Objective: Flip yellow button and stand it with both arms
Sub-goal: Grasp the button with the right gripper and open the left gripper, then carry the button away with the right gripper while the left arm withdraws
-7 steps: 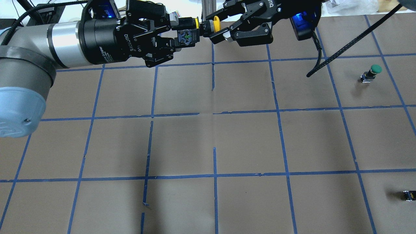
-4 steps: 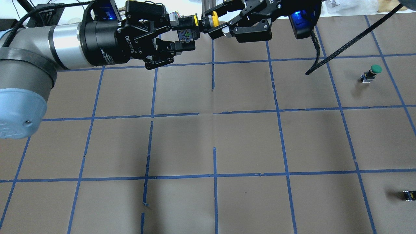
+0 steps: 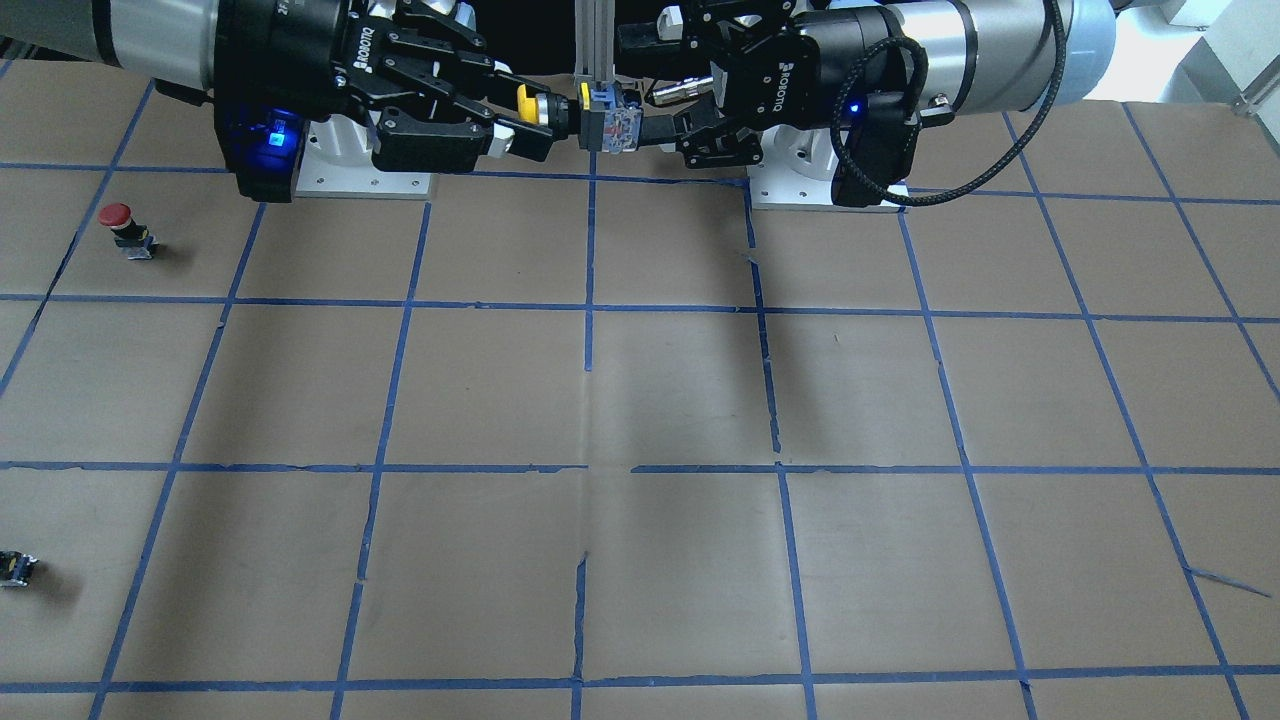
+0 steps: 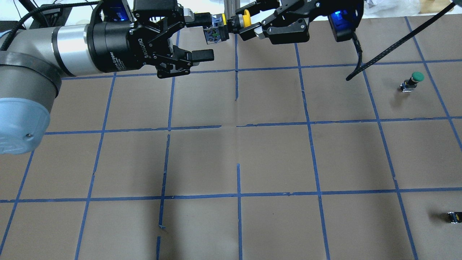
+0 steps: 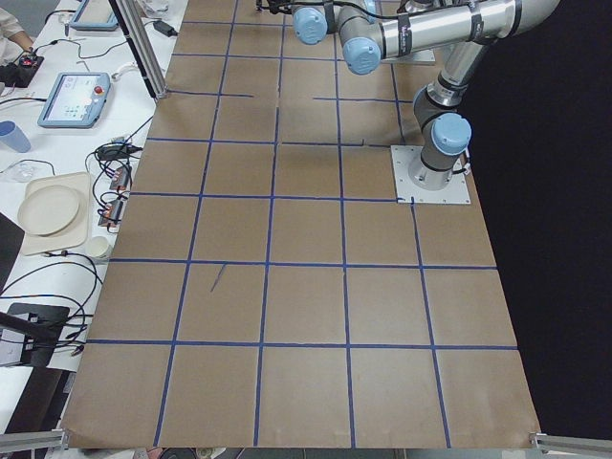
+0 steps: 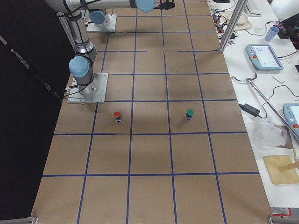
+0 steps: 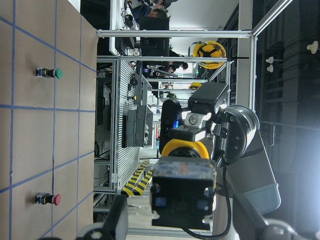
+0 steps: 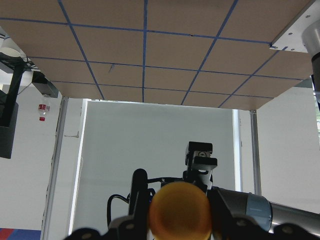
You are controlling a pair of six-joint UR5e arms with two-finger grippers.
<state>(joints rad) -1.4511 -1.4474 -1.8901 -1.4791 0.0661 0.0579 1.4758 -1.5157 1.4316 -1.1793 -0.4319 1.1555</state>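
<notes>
Closest to us in the left wrist view, two blurred fingers (image 7: 118,220) of the left gripper (image 4: 209,36) jut in at the bottom edge. They are cut off there, with a gap between one of them and the yellow button (image 7: 183,192). The other finger is on the button's far side in that view. The button hangs in the air, lying sideways well above the table (image 4: 274,155). Its black and grey body points toward the left gripper, and its yellow cap (image 7: 187,149) points toward the right gripper (image 4: 239,26) behind it.

From overhead we see the left gripper spread wide and gripping nothing. Its lower finger stands clear of the body. The upper one runs just beside the body, and we cannot tell whether it touches.

The right gripper is closed on the button's cap end, one finger on each side, and carries it alone. In the right wrist view the cap is only a blurred orange-yellow disc at the bottom edge. It hides the body, and the fingers are cut off.

Farther off, a red button (image 3: 120,225) and a green button (image 4: 415,77) stand on the table, well apart. A small dark part (image 4: 454,216) sits at the frame's edge, too small for us to identify. Both side views cut the grippers off at the top edge.
</notes>
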